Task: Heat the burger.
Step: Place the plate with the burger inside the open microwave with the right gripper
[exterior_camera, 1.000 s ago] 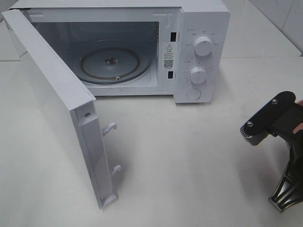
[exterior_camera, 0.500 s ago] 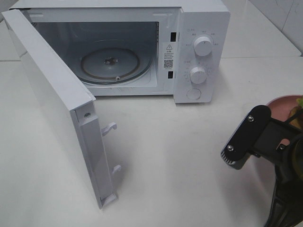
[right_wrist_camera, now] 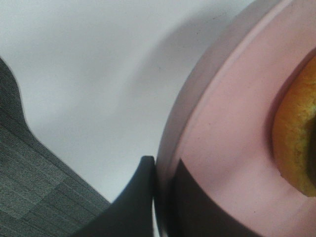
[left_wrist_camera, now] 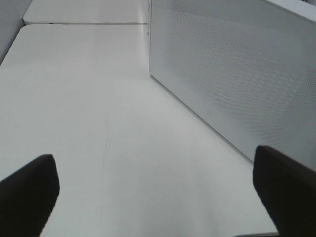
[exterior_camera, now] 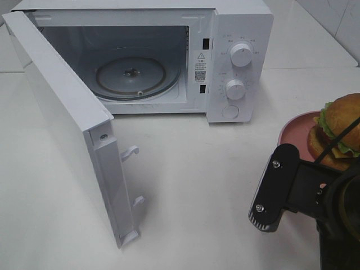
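Your right gripper (right_wrist_camera: 161, 168) pinched on the pink plate (right_wrist_camera: 222, 108) rim | burger (right_wrist_camera: 296, 138) sits on that plate just beyond those fingers | left gripper (left_wrist_camera: 153, 197) spread, empty, farther off | open microwave (exterior_camera: 242, 34) cavity lies ahead-left of your right fingers

- You were looking at a kitchen-style test setup: a white microwave (exterior_camera: 191, 62) stood open on a plain white worktop (exterior_camera: 197, 185).
- You had white wall tiles (exterior_camera: 337, 22) behind and grey carpet (right_wrist_camera: 29, 187) below.
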{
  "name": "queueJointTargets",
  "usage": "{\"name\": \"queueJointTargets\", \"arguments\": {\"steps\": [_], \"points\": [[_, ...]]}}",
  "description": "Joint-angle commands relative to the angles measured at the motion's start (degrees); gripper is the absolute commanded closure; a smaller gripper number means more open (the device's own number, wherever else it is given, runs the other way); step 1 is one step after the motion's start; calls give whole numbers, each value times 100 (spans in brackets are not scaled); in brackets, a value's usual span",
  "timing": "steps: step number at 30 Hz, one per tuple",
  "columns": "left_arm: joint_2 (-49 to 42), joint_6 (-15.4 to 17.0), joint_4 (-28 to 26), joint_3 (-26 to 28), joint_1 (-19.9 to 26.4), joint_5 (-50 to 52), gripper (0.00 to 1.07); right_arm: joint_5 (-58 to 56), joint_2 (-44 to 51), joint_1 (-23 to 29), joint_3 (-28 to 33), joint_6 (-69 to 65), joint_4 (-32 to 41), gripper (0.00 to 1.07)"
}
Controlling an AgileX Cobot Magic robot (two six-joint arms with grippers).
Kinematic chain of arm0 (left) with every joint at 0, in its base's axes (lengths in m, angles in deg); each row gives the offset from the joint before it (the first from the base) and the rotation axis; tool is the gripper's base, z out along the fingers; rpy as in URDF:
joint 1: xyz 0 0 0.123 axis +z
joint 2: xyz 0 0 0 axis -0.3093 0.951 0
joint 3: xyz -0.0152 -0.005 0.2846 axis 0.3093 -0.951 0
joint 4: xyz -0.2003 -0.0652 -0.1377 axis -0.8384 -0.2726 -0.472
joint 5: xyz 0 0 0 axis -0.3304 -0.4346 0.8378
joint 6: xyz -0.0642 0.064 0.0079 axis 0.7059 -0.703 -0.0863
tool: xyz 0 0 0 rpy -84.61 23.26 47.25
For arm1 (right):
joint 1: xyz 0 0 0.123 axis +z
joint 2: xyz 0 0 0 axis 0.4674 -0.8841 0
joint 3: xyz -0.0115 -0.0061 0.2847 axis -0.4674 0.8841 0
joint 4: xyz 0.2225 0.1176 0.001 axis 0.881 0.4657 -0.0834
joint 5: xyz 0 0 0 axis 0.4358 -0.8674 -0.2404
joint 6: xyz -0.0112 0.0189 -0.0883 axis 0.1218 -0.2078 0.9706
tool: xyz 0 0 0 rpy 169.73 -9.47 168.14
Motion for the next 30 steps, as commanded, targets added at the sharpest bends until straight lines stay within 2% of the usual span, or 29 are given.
{"name": "queueJointTargets", "arguments": {"steps": [1,15,30], "points": [[-34,23,-40,0,23,17,7,-149,57,46,23,292,-413,107],[-34,23,-40,0,23,17,7,430,57,46,11,1112,-653,107],[-34,23,-40,0,23,17,7,1232,57,46,11,2550,-945,107]]}}
